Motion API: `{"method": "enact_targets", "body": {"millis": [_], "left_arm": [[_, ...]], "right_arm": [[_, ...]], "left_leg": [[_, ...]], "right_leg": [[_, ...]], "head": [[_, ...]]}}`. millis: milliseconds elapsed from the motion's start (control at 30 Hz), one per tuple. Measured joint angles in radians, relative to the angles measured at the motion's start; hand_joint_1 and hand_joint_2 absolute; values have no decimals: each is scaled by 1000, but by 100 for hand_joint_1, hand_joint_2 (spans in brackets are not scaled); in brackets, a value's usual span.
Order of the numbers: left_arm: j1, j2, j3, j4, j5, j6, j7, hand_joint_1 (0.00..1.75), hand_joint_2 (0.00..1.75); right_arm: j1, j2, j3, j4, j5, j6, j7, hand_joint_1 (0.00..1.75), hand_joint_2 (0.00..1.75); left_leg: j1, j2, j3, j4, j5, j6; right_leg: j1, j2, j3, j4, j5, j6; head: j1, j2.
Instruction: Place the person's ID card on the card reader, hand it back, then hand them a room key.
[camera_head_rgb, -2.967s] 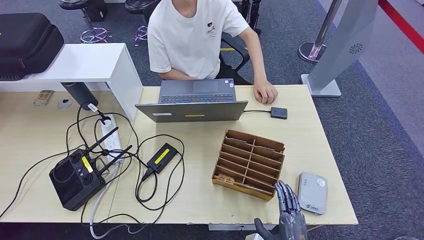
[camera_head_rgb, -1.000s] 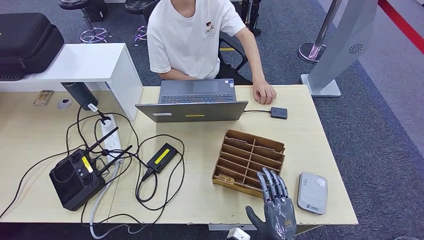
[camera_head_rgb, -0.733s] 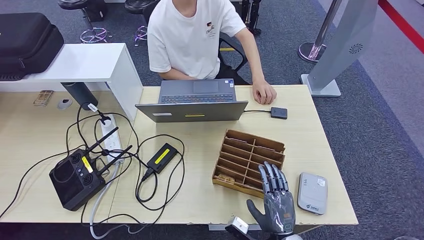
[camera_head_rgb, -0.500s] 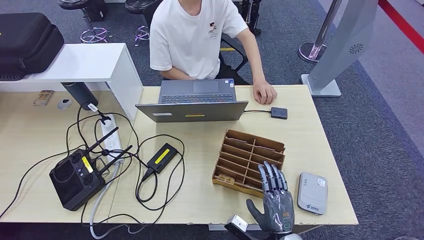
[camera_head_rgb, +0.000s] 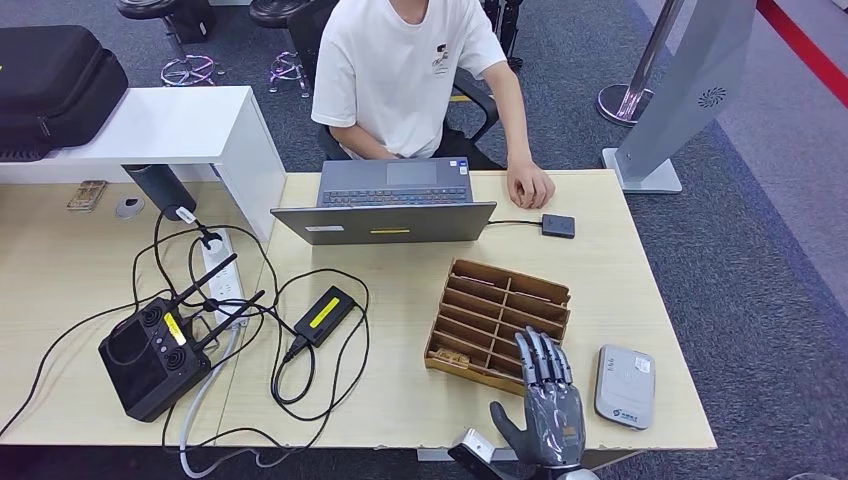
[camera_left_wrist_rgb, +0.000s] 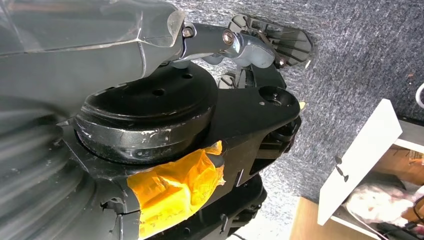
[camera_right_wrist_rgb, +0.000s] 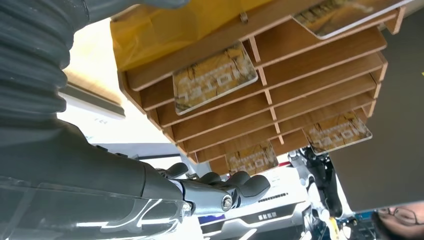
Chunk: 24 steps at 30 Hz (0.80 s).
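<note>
Left side of the surface (camera_head_rgb: 90, 290) carries a black controller (camera_head_rgb: 150, 355) with loose cables (camera_head_rgb: 280, 300) looping toward a small black box (camera_head_rgb: 322, 313); we would keep clear of that tangle. Far middle, a laptop (camera_head_rgb: 385, 218) stands between us and the person (camera_head_rgb: 400, 70), whose hand (camera_head_rgb: 530, 187) rests on the far edge beside a small dark puck (camera_head_rgb: 558, 225).

Middle right: the wooden rack (camera_head_rgb: 498, 325) of slots. In the right wrist view several room key cards (camera_right_wrist_rgb: 214, 77) lie flat in separate slots. We judge them light, thin, stiff and slick; best pinched by the exposed short edge and drawn straight out, since the slot walls leave little room above.

Our right hand (camera_head_rgb: 548, 400) hovers over the rack's near right corner, fingers (camera_head_rgb: 537, 355) spread and straight, holding nothing. The left hand (camera_left_wrist_rgb: 240, 45) hangs over carpet; we cannot tell how its fingers lie.

Far right, the grey card reader (camera_head_rgb: 625, 385) lies flat just beside the hand, near the right edge of the surface. No ID card is visible to us. Open room lies between rack and laptop.
</note>
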Motion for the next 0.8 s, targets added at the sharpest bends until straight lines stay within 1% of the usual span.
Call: {"method": "enact_targets", "body": {"millis": [333, 467, 633, 800], "left_arm": [[0, 0, 0, 0, 6, 0, -3, 0, 175], [1, 0, 0, 0, 6, 0, -6, 0, 175], [2, 0, 0, 0, 9, 0, -9, 0, 175], [2, 0, 0, 0, 15, -1, -12, 0, 175]], "right_arm": [[-2, 0, -20, 39, -7, 0, -12, 0, 175], [-6, 0, -27, 50, -9, 0, -17, 175, 175], [-9, 0, -34, 63, -23, 0, -25, 175, 175], [-19, 0, -38, 74, -65, -7, -42, 175, 175]], "left_leg": [[0, 0, 0, 0, 0, 0], [0, 0, 0, 0, 0, 0], [0, 0, 0, 0, 0, 0], [0, 0, 0, 0, 0, 0]], "right_leg": [[0, 0, 0, 0, 0, 0], [0, 0, 0, 0, 0, 0], [0, 0, 0, 0, 0, 0], [0, 0, 0, 0, 0, 0]], "head": [[0, 0], [0, 0], [0, 0], [0, 0]]}}
